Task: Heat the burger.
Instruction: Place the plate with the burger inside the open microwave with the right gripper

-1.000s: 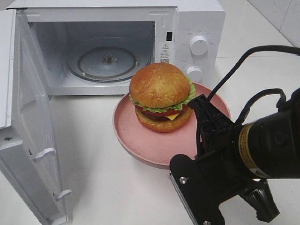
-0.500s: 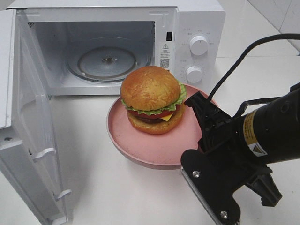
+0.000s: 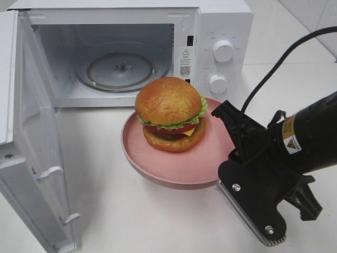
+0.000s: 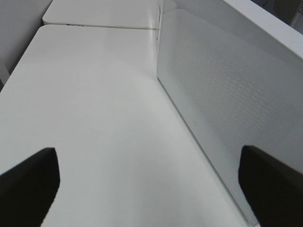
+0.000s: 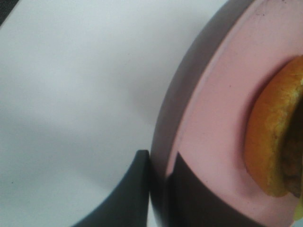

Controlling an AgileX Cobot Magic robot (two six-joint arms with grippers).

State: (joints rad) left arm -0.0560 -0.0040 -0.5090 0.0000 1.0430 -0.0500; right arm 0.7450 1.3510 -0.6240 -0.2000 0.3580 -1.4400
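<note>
Now my right hand (image 5: 158, 187) grips the rim of the round pink plate (image 3: 158, 176), tall golden-bunned burger (image 3: 168, 105) at its centre; left hand (image 4: 149, 184) wide open.

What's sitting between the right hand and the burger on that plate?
Only bare pink plate: the right hand, shut on its rim, and the burger stand apart. The right wrist view shows it, the exterior high view too.

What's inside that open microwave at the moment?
Only a round glass turntable shows inside the microwave; no food is there. The burger on its pink plate is in front and hides a bit of the cavity's front edge.
</note>
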